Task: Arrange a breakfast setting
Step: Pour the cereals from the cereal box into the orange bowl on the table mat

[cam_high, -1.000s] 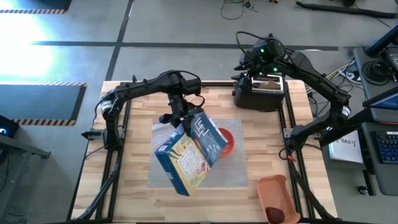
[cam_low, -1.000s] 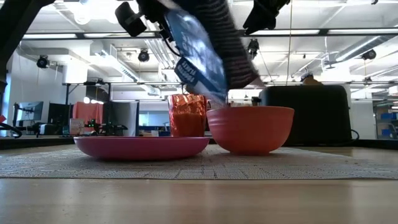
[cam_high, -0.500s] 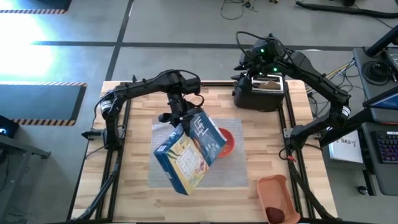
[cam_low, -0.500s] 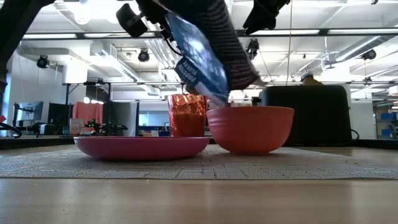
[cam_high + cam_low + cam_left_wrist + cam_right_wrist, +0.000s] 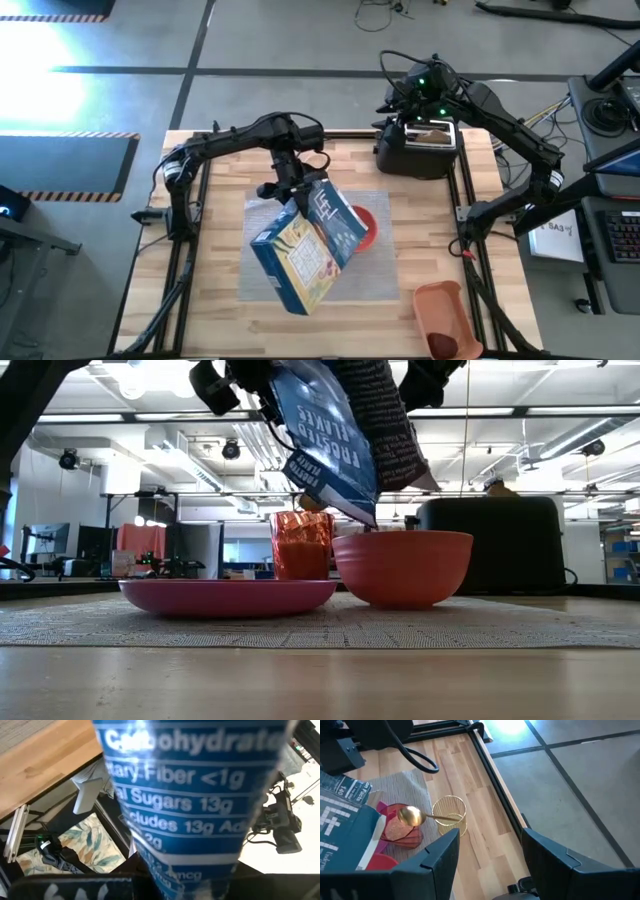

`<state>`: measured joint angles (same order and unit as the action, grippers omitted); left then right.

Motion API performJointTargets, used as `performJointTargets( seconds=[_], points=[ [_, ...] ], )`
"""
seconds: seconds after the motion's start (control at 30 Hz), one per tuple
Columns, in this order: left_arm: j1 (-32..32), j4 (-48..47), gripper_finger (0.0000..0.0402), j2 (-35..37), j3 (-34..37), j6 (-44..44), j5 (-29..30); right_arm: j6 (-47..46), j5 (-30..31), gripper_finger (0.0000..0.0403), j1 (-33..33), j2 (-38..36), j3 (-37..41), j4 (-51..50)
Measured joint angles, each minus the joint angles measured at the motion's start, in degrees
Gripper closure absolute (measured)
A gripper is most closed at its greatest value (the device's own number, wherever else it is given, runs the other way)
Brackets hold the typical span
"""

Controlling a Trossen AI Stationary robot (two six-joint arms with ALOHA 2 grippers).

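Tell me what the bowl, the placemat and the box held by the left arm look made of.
Orange bowl: likely plastic, with a smooth, matte, even colour. Placemat: grey woven fibre, its weave texture visible. Cereal box: printed cardboard with flat panels and folded edges, held tilted over the bowl by the left gripper.
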<state>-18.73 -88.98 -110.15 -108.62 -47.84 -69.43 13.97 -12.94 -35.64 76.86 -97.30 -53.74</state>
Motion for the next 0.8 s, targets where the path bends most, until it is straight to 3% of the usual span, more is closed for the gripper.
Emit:
performJointTargets(
  seconds=[0.8],
  points=[
    [-0.51,-0.02,0.0333,-1.05,0.24,-0.78,-0.02,0.05,0.01,0.0199,-0.02,0.0,0.0,0.01]
  ],
)
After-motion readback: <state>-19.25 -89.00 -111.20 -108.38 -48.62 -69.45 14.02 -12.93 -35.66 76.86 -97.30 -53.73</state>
